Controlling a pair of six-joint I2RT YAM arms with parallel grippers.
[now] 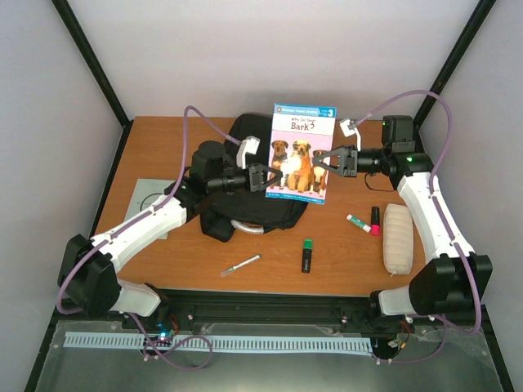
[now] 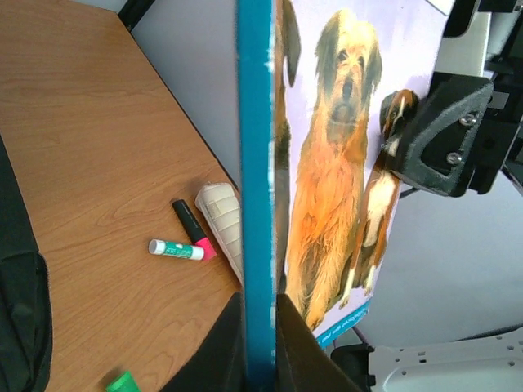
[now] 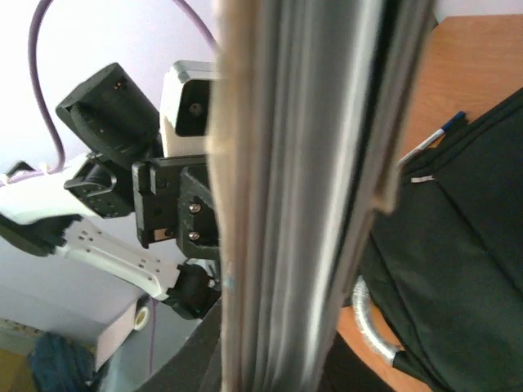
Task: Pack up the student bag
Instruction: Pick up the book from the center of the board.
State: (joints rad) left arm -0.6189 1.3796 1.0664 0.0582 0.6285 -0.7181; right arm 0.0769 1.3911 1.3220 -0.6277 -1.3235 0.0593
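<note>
- The bag (image 1: pixel 253 208), black and slumped, lies left of centre on the table (image 1: pixel 163 147), below and behind the raised book.
- The book (image 1: pixel 301 155), with dogs on its cover, lies flat in the air over the bag, held from both sides.
- The left gripper (image 1: pixel 263 175) has its fingers clamped tight on the book's spine edge.
- The right gripper (image 1: pixel 333 159) has its fingers drawn in against the page edge and appears to grip it.
- Near the right arm lie a cream pouch (image 1: pixel 398 237), a glue stick (image 1: pixel 358 222) and a marker (image 1: pixel 375 220).
- The step looks like a two-handed carry or handover.
- To do it well, one grip should be firm before the other lets go.
- The book should stay level and go in spine first; whether the bag is open cannot be told.
</note>
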